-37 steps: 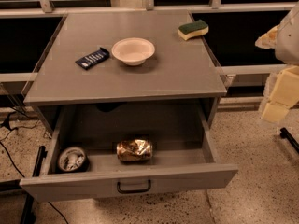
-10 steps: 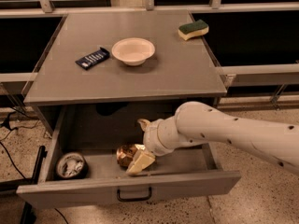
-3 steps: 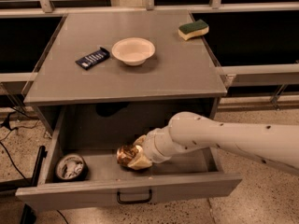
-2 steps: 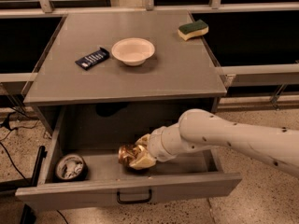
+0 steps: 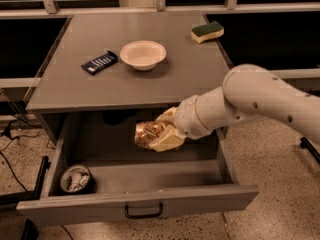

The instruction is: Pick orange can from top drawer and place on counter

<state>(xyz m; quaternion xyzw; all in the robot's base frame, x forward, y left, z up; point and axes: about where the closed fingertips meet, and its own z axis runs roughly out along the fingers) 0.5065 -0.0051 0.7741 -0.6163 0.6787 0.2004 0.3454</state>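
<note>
One orange can (image 5: 145,133), clamped in the gripper (image 5: 161,134) jaws, hangs above the top drawer (image 5: 150,200) floor, just under the bench (image 5: 175,86) edge — held high, I'd say, to clear the drawer front.

My gripper (image 5: 161,134), jaws clamped around the orange can (image 5: 145,133), hangs in the top drawer (image 5: 150,200) just below the counter (image 5: 195,76) front edge, my nearest obstacle. The counter's front and right lie bare. The bowl (image 5: 143,54), dark packet (image 5: 100,62) and sponge (image 5: 207,31) occupy its back. A round container (image 5: 75,179) fills the drawer's front-left corner.
</note>
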